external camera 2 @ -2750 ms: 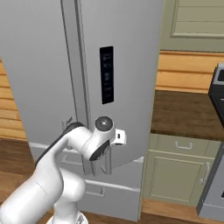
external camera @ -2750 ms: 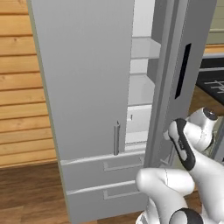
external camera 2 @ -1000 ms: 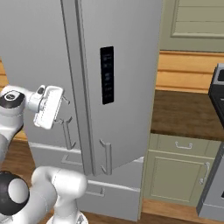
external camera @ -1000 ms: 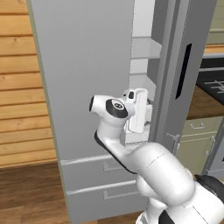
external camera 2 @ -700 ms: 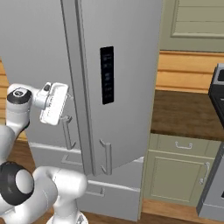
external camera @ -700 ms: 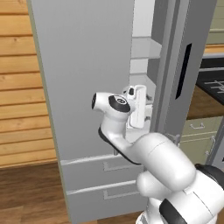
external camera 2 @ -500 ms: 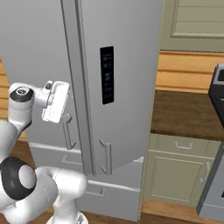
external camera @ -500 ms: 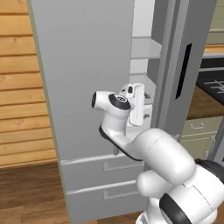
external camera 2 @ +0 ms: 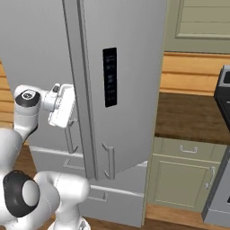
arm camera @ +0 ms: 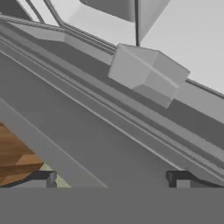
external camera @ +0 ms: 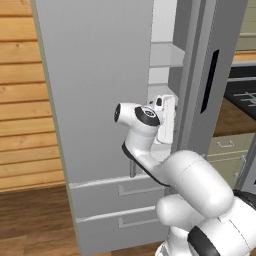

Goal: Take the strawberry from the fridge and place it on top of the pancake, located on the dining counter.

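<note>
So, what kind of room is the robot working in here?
It looks like a home kitchen, rendered. A tall grey fridge stands with one door ajar, a wooden counter with pale cupboards runs beside it, and a dark stove sits further along.

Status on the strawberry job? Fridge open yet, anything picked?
Done: the fridge has one door swung open, pale shelves showing in the gap. In hand: nothing. The gripper is open and empty, raised at the door gap and facing the inside. Left: find and grab the strawberry, carry it to the dining counter and set it on the pancake.
</note>
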